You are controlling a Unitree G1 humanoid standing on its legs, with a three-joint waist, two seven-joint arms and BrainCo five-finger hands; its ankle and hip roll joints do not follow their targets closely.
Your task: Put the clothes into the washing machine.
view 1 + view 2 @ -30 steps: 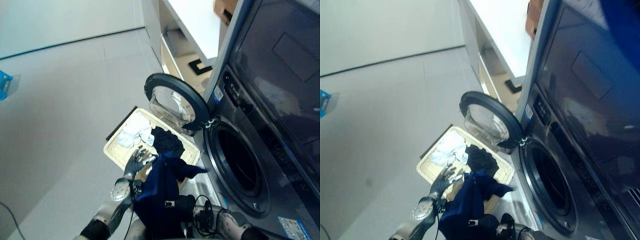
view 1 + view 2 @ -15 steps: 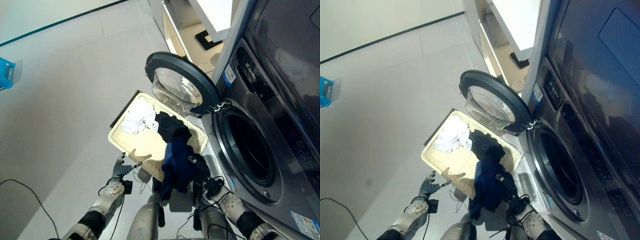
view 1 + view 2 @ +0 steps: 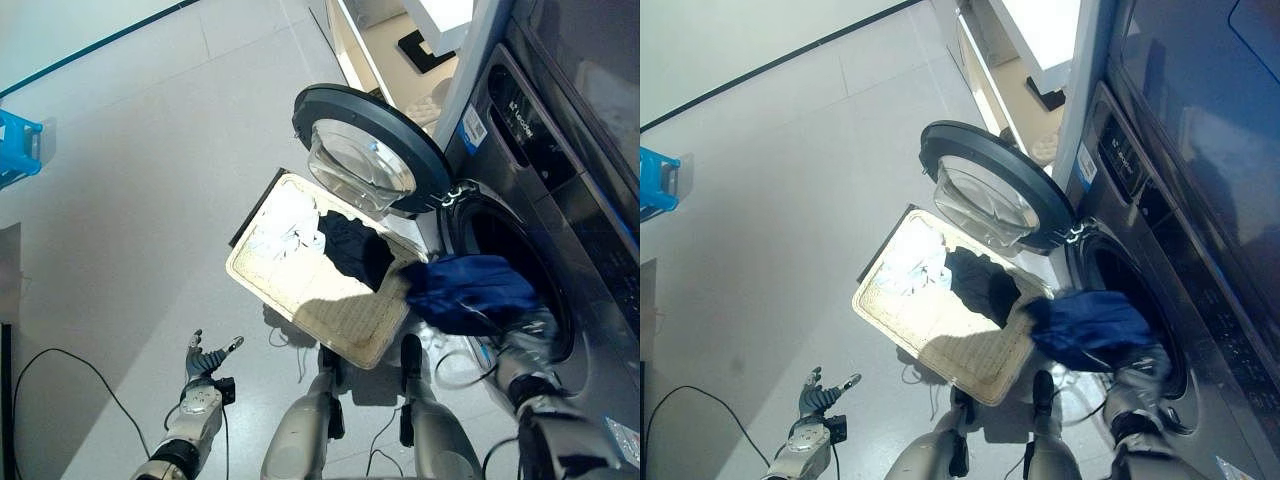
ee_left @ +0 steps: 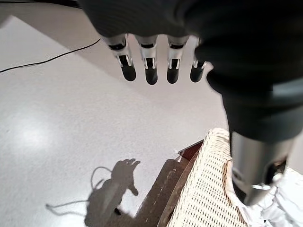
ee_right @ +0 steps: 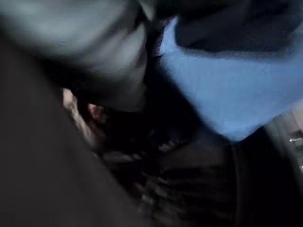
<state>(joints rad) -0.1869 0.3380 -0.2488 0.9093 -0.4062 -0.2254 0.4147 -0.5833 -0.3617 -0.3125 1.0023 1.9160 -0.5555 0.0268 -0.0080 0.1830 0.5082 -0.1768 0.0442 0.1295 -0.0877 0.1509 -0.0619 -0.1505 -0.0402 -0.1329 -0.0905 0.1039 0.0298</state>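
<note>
A navy blue garment (image 3: 470,291) hangs bunched at the mouth of the washing machine's drum (image 3: 503,262), half over its rim. My right arm (image 3: 527,372) reaches up beneath it, and the hand is buried in the cloth, which shows blue (image 5: 227,94) in the right wrist view. The round door (image 3: 370,155) stands wide open. On the floor beside it, a cream wicker basket (image 3: 330,315) holds a white cloth (image 3: 285,230) and a black cloth (image 3: 355,247). My left hand (image 3: 205,357) is open and empty, low over the floor left of the basket, its fingers (image 4: 149,71) straight.
The open door overhangs the basket's far end. A white shelf unit (image 3: 400,40) stands behind the machine. A blue stool (image 3: 15,145) sits far left on the grey floor (image 3: 130,220). The basket's rim (image 4: 208,189) lies close to my left hand.
My right arm has carried the navy garment from above the basket's near end to the drum's mouth. My left hand has drawn back from the basket, down to the left. The camera has shifted.
</note>
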